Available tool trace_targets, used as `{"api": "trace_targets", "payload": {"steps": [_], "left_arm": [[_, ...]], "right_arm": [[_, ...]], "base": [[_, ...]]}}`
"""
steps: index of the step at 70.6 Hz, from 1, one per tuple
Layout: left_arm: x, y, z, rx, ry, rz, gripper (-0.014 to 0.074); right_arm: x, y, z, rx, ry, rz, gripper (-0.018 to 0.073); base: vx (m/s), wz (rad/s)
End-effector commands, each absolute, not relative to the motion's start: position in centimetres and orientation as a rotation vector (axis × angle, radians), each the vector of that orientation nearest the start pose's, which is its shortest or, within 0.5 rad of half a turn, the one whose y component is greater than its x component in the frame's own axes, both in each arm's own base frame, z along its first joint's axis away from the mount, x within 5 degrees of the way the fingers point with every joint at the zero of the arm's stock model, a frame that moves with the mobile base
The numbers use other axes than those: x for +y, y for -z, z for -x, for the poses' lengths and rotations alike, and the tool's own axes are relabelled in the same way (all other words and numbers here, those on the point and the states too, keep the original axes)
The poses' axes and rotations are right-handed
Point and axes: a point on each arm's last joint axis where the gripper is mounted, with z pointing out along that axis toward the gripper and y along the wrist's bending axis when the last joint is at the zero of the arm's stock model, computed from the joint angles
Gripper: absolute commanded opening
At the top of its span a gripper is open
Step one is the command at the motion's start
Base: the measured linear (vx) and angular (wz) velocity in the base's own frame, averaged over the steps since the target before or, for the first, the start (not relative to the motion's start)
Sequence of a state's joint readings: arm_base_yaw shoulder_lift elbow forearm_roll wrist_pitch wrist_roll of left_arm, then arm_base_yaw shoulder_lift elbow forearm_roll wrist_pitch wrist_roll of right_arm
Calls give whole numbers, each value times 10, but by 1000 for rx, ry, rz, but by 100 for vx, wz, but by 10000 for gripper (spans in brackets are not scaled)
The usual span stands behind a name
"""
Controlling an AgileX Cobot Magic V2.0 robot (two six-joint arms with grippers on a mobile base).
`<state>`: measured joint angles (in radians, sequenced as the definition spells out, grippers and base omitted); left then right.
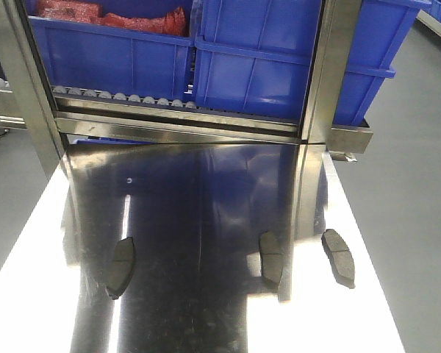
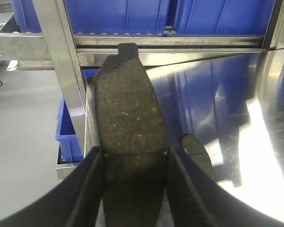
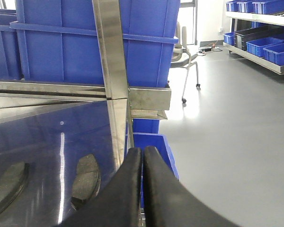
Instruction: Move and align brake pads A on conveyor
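Note:
Three brake pads lie on the shiny steel table (image 1: 206,191): one at the left (image 1: 121,266), one in the middle (image 1: 271,259), one near the right edge (image 1: 339,257). Neither gripper shows in the front view. In the left wrist view my left gripper (image 2: 135,152) is shut on another brake pad (image 2: 128,109), held lengthwise above the table's left edge, with a lying pad (image 2: 197,152) to its right. My right gripper (image 3: 143,150) is shut with nothing in it, over the table's right edge beside a pad (image 3: 86,177). The conveyor is behind the table.
Blue bins (image 1: 264,59) sit on a roller track (image 1: 117,97) behind the table, framed by steel posts (image 1: 331,81). A blue bin (image 3: 154,144) stands below the table's right edge. Grey floor, a chair (image 3: 184,52) and shelves with bins (image 3: 265,42) lie to the right.

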<state>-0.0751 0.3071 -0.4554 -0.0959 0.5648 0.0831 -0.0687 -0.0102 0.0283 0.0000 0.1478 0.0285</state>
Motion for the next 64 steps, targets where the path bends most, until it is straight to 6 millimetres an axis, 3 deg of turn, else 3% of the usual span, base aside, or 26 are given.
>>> {"api": "trace_targets", "payload": {"steps": [1,28,33,46,53,64], "left_arm": [[-10,-314,-68,1772,112,-97,146],[-10,-314,-68,1772,112,-97,146],[-10,-314,-68,1772,112,-97,146],[-10,-314,-68,1772,112,-97,146],[-10,-314,-68,1772,112,-97,146],[-10,-314,-68,1772,112,-97,146]], "right_arm": [[-4,-195,-56,1564,42,-75,-10],[-4,-204,-55,1516,37,-77,-7],[-4,-217,-54,1526,62,-56,-5],[-7,-282,-67,1640,137,-8,-5],[-10,-309,-88,1809,138,-20,-3],[-13,-323,-126,2049,130,-34,-1]], "base": [[0,0],[0,0],[0,0],[0,0],[0,0],[0,0]]}}
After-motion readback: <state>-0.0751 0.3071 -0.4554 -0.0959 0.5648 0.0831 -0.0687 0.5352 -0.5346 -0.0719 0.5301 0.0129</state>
